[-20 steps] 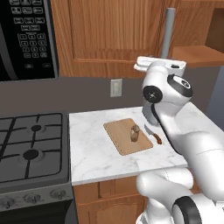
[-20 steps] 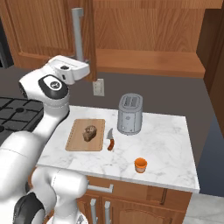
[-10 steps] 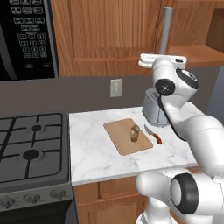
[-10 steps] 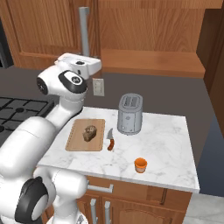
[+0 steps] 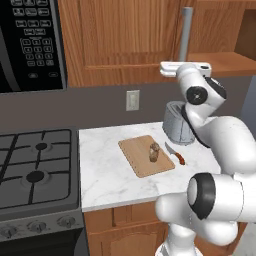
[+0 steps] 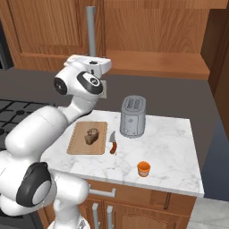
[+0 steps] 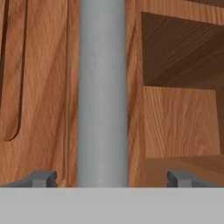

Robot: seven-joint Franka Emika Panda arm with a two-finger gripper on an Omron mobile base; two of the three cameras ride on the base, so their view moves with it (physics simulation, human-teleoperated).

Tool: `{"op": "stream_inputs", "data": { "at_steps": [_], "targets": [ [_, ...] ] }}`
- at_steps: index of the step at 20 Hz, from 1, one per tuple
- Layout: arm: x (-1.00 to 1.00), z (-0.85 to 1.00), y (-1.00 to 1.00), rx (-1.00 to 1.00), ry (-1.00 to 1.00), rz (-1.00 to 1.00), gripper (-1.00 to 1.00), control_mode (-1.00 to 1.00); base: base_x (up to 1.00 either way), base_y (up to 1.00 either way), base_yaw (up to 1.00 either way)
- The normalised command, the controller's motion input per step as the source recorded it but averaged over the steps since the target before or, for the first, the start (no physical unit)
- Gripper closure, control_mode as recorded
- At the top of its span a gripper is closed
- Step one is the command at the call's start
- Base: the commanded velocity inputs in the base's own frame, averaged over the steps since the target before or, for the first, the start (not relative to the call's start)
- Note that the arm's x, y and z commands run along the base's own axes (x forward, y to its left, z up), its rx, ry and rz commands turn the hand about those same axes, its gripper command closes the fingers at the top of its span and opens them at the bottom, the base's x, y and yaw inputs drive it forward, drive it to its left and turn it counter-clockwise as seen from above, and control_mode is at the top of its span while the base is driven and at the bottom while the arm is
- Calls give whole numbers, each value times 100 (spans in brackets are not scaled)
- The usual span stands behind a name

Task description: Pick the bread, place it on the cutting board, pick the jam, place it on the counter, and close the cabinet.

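The white stone bench (image 6: 165, 147) holds a flat wooden cutting board (image 6: 80, 143) with the bumpy brown bread (image 6: 91, 136) on it. Right of the board (past the knife) sits the round orange jam (image 6: 143, 168). The hand (image 7: 112, 178) is spread apart around the cabinet's (image 7: 175, 113) smooth grey handle (image 7: 103, 87).

Bread (image 5: 154, 151) is seen on cutting board (image 5: 146, 155); knife (image 5: 175, 154) at its 3 o'clock, toaster (image 5: 178, 123) at 1 o'clock.

A dark grey wall (image 5: 100, 107) runs behind my worktop, with a pale outlet plate (image 5: 132, 100) at twelve o'clock. At nine o'clock sits a black gas stove (image 5: 35, 170), and a black microwave (image 5: 30, 45) hangs at ten o'clock.
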Motion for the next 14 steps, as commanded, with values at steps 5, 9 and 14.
{"op": "stream_inputs", "data": {
  "at_steps": [5,9,14],
  "targets": [
    [27,-1,0,0,4,8,-100,-100,0,0,0],
    [28,0,0,0,4,7,-100,-100,0,0,0],
    [24,0,0,0,5,7,-100,-100,0,0,0]
  ]
}}
